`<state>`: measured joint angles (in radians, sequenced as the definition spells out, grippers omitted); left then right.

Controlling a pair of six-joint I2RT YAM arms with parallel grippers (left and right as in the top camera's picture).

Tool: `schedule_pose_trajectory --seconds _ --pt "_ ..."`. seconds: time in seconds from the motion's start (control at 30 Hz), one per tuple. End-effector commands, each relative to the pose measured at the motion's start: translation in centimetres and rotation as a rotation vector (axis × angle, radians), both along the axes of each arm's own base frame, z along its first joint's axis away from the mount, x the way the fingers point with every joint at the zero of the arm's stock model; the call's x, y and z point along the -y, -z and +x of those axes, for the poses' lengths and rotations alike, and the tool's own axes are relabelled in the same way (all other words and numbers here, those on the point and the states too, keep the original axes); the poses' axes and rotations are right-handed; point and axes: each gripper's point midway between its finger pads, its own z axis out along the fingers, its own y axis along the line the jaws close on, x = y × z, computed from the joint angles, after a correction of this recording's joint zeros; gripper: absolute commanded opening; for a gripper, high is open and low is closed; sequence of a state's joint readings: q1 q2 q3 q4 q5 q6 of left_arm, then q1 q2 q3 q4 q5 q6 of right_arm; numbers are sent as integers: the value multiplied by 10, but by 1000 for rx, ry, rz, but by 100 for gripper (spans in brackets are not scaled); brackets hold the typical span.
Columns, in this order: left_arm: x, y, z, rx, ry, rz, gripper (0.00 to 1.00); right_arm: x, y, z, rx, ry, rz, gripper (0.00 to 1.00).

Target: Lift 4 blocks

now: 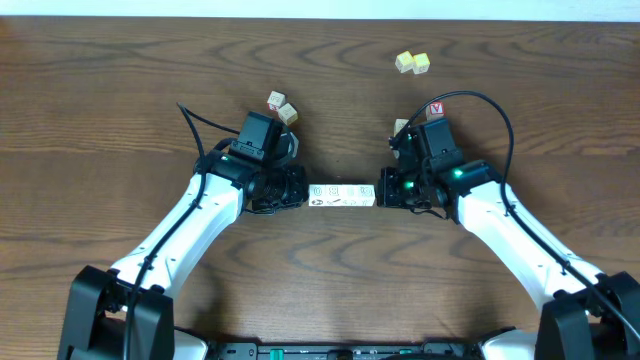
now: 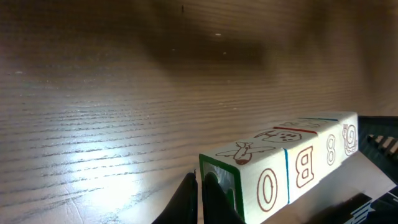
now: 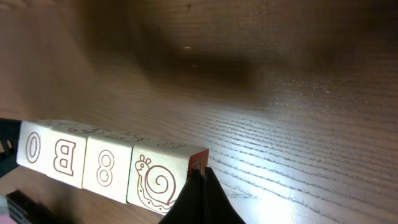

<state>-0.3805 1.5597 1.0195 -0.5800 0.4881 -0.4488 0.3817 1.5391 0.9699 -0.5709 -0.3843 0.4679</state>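
I squeezed the row of blocks [image 1: 341,194] endwise: left claw [image 1: 302,191] shut at nine o'clock, right claw [image 1: 381,191] shut at three.

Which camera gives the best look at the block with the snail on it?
The right wrist view: the snail block is close up, drawing sharp, beside the right hand. The left wrist view shows the snail block only small and far off. Overhead the snail block is a pale speck, marks unreadable.
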Motion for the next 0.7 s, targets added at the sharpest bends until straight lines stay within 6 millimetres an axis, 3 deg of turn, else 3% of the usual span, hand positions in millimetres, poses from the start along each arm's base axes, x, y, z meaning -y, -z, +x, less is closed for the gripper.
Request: schedule_pose_trajectory --seconds 0.0,0.67 --pt "23 1 -8 -47 51 -89 7 -32 -17 -6 -30 -75 139 1" --pt "25 52 -3 -157 21 -54 7 -30 21 -1 -94 -59 88 1"
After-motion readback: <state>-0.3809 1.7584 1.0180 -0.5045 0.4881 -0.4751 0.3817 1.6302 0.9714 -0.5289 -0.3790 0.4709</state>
